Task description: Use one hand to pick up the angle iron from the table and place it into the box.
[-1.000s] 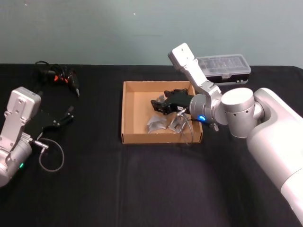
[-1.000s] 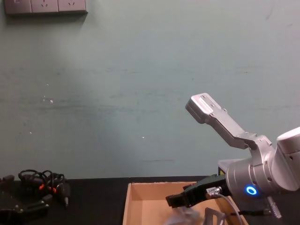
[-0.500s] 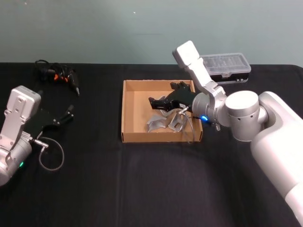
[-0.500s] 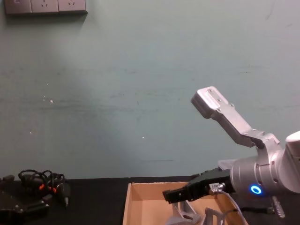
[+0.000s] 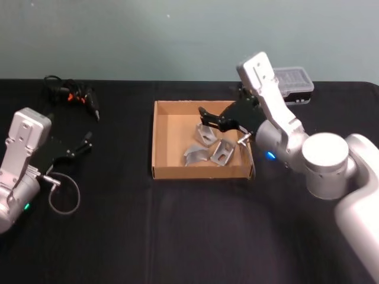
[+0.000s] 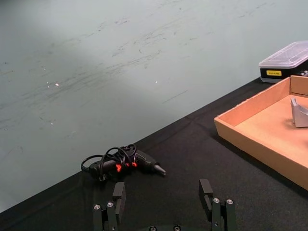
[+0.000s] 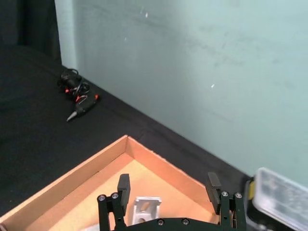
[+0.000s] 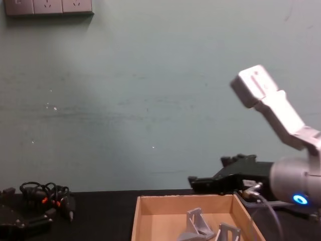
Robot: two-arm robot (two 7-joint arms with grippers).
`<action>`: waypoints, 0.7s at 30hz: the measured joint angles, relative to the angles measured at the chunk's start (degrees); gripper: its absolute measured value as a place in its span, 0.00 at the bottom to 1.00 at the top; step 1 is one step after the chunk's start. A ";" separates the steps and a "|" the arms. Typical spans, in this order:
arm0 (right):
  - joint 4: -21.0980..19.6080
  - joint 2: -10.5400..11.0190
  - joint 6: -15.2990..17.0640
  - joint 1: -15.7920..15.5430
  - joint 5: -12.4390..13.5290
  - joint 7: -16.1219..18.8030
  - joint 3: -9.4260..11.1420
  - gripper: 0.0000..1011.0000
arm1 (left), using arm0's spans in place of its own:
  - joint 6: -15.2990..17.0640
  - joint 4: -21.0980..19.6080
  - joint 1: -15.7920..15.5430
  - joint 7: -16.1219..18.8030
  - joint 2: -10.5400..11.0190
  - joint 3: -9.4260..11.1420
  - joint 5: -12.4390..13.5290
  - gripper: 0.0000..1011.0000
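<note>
While your right gripper (image 5: 208, 116) has lifted above the box (image 5: 159, 139), fingers apart, three angle irons (image 5: 205, 134) lie inside; left gripper (image 6: 163, 204) gapes too.

The head view looks steeply down from above the black table (image 5: 177, 236), taking in its whole width. The chest view sits low near the table edge, facing the teal wall (image 8: 125, 100). Both share the cardboard box (image 5: 159, 148) and the cable bundle (image 8: 47, 197). The left wrist view looks from close above the tabletop toward the wall, seeing the box's corner (image 6: 226, 130). The right wrist view looks down into the box from near above it.
</note>
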 joint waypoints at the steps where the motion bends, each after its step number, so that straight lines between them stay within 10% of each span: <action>1: -0.93 0.36 -0.42 -0.75 -0.25 -0.31 0.19 0.99 | 0.00 0.00 0.00 0.00 0.00 0.00 0.00 0.99; 21: -13.14 6.34 -8.85 -16.00 -3.41 -5.27 8.20 0.99 | 0.00 0.00 0.00 0.00 0.00 0.00 0.00 0.99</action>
